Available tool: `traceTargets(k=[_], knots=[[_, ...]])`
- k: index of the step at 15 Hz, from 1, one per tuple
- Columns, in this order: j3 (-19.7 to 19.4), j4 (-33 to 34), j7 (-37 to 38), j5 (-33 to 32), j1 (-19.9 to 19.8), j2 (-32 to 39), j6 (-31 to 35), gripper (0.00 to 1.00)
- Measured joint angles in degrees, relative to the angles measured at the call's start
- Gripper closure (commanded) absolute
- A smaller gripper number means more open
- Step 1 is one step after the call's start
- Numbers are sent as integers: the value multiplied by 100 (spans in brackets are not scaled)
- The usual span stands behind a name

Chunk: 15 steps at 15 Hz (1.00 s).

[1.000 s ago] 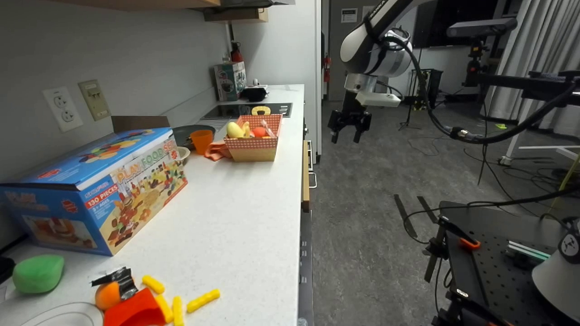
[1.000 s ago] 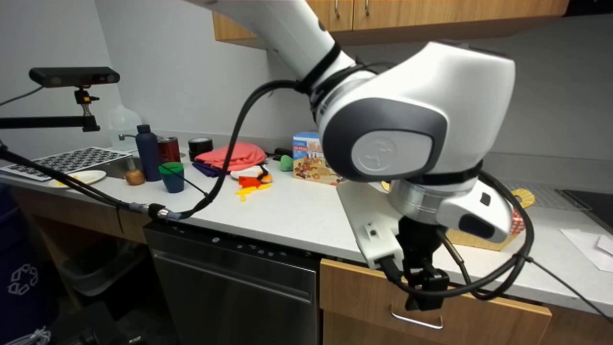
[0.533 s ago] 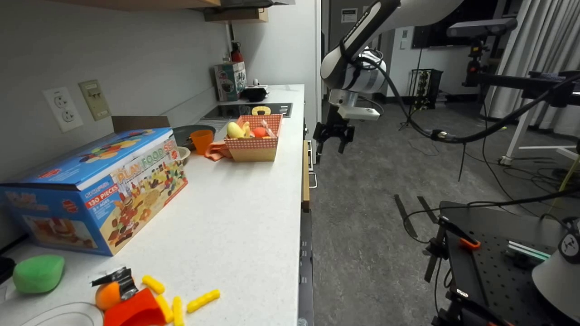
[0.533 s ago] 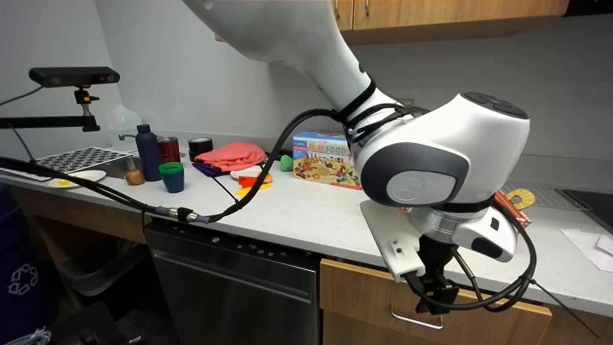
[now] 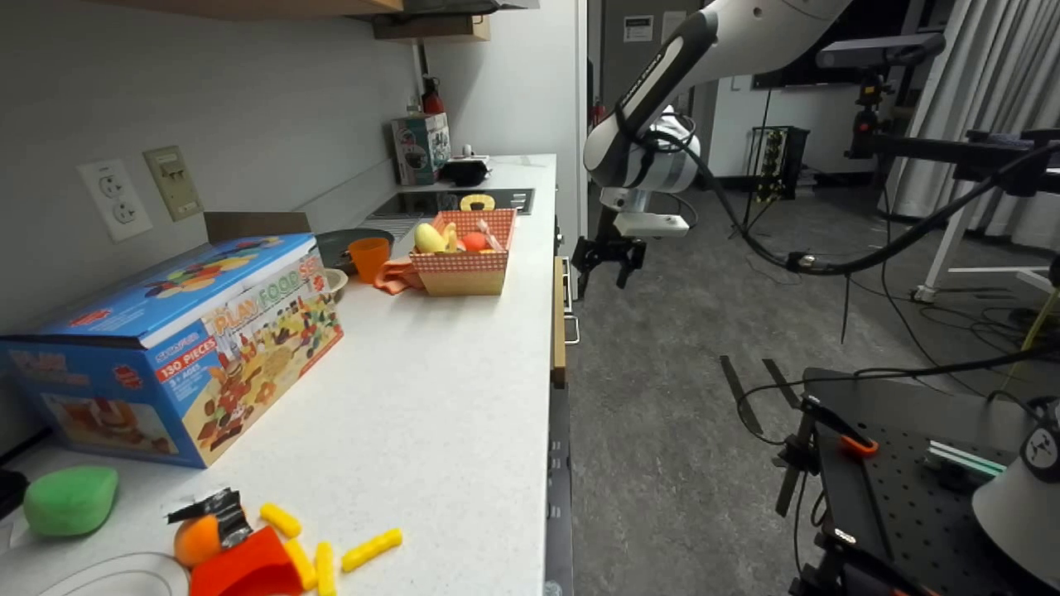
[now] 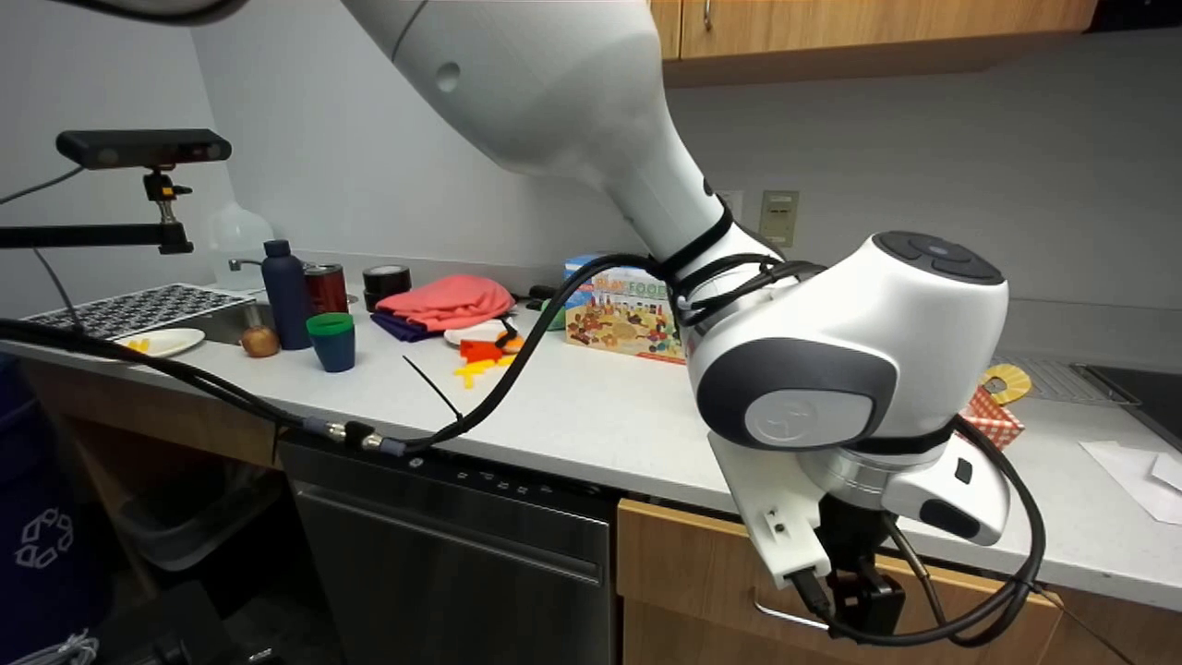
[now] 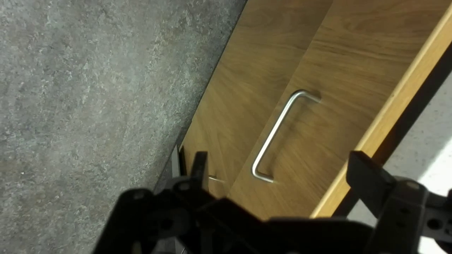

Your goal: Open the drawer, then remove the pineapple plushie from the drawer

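In an exterior view, your 1 gripper (image 5: 602, 287) hangs beside the counter (image 5: 431, 397). 1 drawer (image 5: 559, 348) is near it, on the counter side. 1 basket (image 5: 460, 280) looks nearer to your gripper than 1 toy food box (image 5: 248, 364) and 4 yellow sticks (image 5: 371, 550).

In an exterior view, the drawer's wood front is behind your gripper, and 1 blue bottle (image 6: 287, 300) stands well away from it.

In the wrist view, your 2 fingers (image 7: 369, 180) are spread wide and hold nothing. The drawer has 1 handle (image 7: 274, 130), out past the tips, and it looks untouched. I think this is step 1, getting the drawer out. Next, you should go in around the handle, squeeze, and pull back. I count 0 of the pineapple plushie; it likely hides in the drawer, ahead of your gripper.
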Motion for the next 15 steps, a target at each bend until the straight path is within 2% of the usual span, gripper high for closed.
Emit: traceTargets(k=[4,7,15], knots=[[368,263,-2,85,-258,331,428,0],[595,491,0,98,-371,452,463,0],[716,955,151,103,-515,979,408,0]])
